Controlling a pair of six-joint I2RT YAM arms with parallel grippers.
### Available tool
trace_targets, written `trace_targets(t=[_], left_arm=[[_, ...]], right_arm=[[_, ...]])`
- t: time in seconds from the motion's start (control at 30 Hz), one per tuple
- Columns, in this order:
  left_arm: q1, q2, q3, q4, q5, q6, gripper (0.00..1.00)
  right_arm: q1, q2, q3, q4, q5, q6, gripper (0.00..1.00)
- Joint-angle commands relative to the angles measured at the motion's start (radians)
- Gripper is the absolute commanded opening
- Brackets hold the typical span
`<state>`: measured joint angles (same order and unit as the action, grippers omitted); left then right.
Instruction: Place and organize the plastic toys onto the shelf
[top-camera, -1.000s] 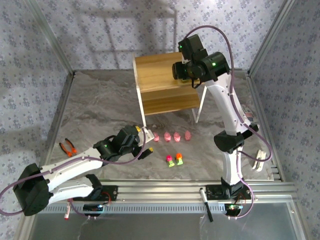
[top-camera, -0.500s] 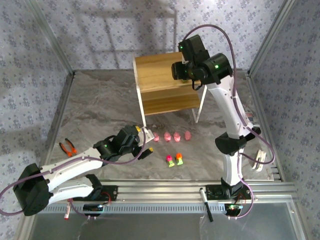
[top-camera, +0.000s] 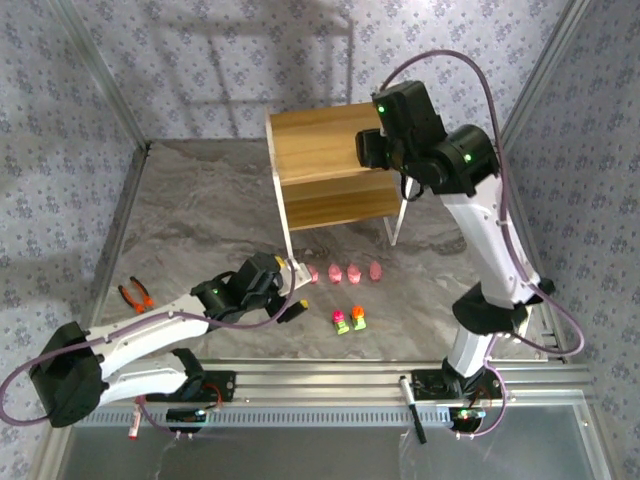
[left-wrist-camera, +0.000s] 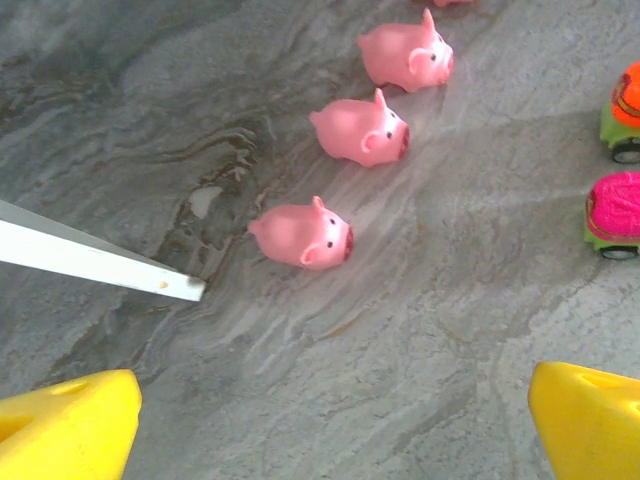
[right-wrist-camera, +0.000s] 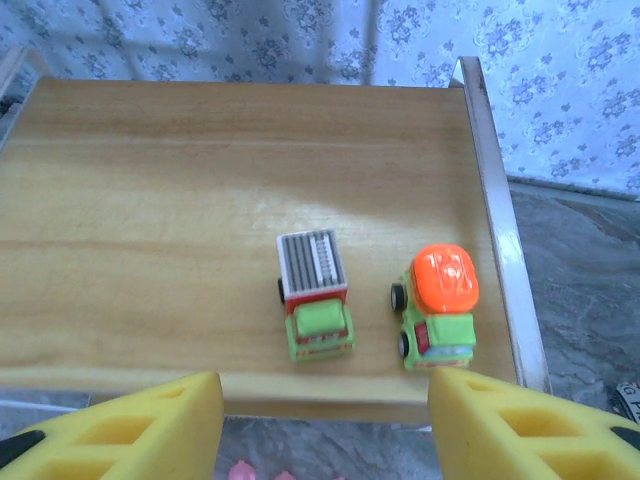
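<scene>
Two little cars stand side by side on the shelf's top board (right-wrist-camera: 180, 200): one with a grey ribbed top (right-wrist-camera: 315, 295), one with an orange top (right-wrist-camera: 440, 300). My right gripper (right-wrist-camera: 325, 430) hovers open just off that board's front edge, holding nothing; from above it (top-camera: 372, 152) hangs over the shelf's (top-camera: 320, 170) right end. On the table lie pink pigs in a row (top-camera: 343, 271), the nearest (left-wrist-camera: 300, 235) ahead of my open, empty left gripper (left-wrist-camera: 335, 440). Two more cars, pink-topped (left-wrist-camera: 615, 215) and orange-topped (left-wrist-camera: 625, 100), stand in front of them.
The shelf's white front leg (left-wrist-camera: 100, 262) reaches the table just left of the nearest pig. Orange-handled pliers (top-camera: 135, 294) lie at the far left. Aluminium rails (top-camera: 400, 375) run along the near edge, and patterned walls enclose the table.
The right arm has swung to the right and drawn back from the shelf, its jaws a little wider. The left arm has hardly moved.
</scene>
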<state>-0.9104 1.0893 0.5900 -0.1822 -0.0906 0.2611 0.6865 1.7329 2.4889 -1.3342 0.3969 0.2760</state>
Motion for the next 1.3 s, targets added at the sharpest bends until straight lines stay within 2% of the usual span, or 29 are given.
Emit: trace_targets(t=[0.0, 0.33, 0.5, 0.67, 0.93, 1.13, 1.27], left_arm=[[-0.009, 0.015, 0.029, -0.008, 0.025, -0.008, 1.00], [-0.017, 0.048, 0.042, -0.041, 0.090, -0.022, 1.00], [-0.031, 0.077, 0.028, -0.005, 0.053, -0.009, 1.00], [-0.043, 0.099, 0.034, -0.011, 0.074, -0.010, 1.00], [-0.094, 0.119, 0.037, -0.020, 0.068, -0.016, 1.00], [-0.151, 0.134, 0.030, -0.023, 0.074, 0.000, 1.00], [-0.157, 0.135, 0.030, -0.022, 0.075, -0.003, 1.00]], right_arm=[[0.051, -0.092, -0.120, 0.039, 0.086, 0.028, 0.59], [0.240, -0.341, -0.617, 0.135, 0.188, 0.200, 0.61], [0.326, -0.452, -0.888, 0.210, 0.191, 0.310, 0.61], [0.388, -0.561, -1.119, 0.258, 0.201, 0.436, 0.62], [0.491, -0.598, -1.282, 0.253, 0.208, 0.579, 0.58], [0.548, -0.567, -1.383, 0.310, 0.174, 0.649, 0.58], [0.581, -0.538, -1.451, 0.380, 0.131, 0.700, 0.58]])
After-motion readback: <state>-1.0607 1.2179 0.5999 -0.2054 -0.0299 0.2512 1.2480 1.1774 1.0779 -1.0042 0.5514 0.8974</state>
